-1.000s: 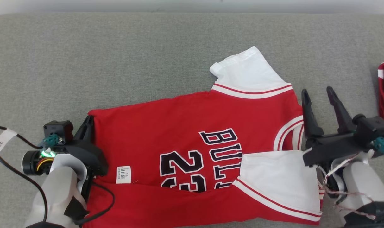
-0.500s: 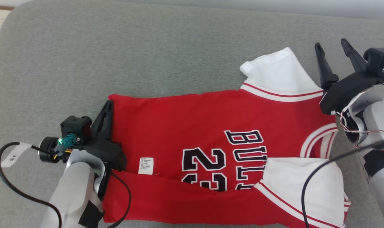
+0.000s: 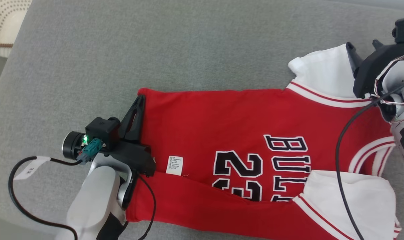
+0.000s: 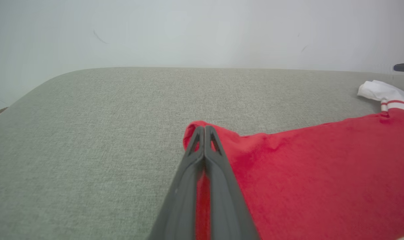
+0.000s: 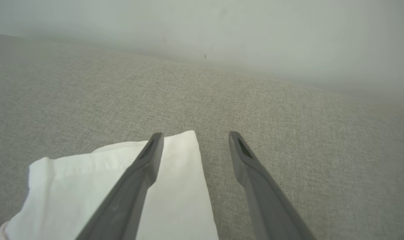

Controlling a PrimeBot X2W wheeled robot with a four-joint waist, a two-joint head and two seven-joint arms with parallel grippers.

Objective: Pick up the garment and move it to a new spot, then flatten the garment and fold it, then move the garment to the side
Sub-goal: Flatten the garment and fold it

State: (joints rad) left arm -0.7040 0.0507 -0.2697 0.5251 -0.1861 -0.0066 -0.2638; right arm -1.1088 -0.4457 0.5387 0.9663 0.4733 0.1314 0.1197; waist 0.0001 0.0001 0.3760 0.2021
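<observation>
Red jersey (image 3: 221, 126) lies flat on grey cushion (image 3: 88, 50), near side folded over lower part of number. Left hand (image 3: 139, 100) at jersey's far hem corner, fingers pinched together on red cloth. Right hand (image 3: 361, 50) at jersey's far white sleeve (image 3: 321, 71), fingers spread apart, holding nothing: one finger above sleeve edge, other above cushion just beside jersey. White label (image 3: 175, 165) on jersey near hem.

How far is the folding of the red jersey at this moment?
Done: the jersey lies spread on the grey cushion, near edge and near sleeve folded in. In hand: the left gripper has its jaws shut on the hem corner; the right gripper hangs open over the far sleeve. Remaining: fold that side, move it aside.
</observation>
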